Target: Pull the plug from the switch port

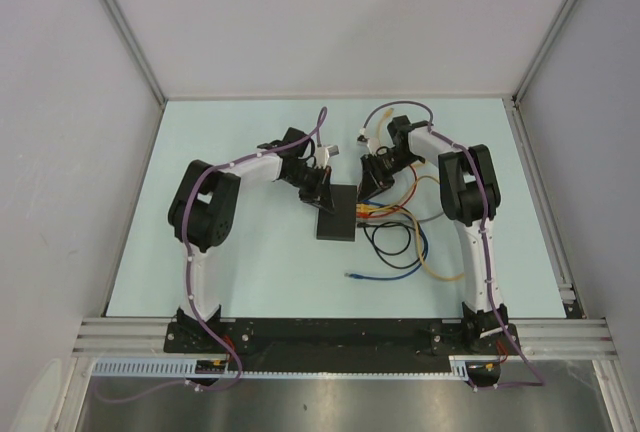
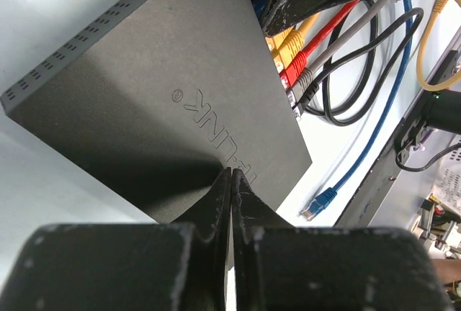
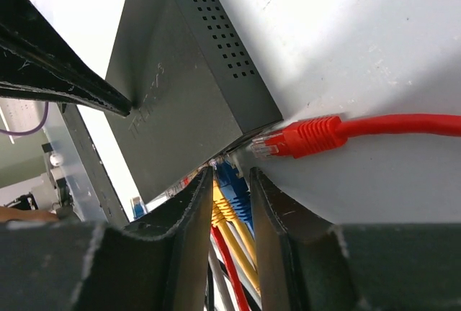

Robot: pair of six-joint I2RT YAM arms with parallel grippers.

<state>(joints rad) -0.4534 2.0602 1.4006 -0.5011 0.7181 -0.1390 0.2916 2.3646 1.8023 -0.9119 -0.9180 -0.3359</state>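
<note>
The switch (image 1: 337,218) is a flat matte-black box at the table's middle; it fills the left wrist view (image 2: 158,88) and shows in the right wrist view (image 3: 180,95). Yellow, red (image 2: 299,66) and grey plugs sit in its port side. My left gripper (image 1: 322,195) is shut, its tips (image 2: 231,172) pressed on the switch's top. My right gripper (image 1: 368,192) is at the port side, its jaws (image 3: 231,173) narrowly apart around a blue plug (image 3: 236,181) and a yellow plug (image 3: 220,203). A loose red plug (image 3: 299,138) lies on the table beside the switch's corner.
A tangle of yellow, blue, black and red cables (image 1: 405,242) loops on the table right of the switch. A loose blue plug (image 1: 352,277) lies toward the near edge, also in the left wrist view (image 2: 320,201). Grey walls enclose the table.
</note>
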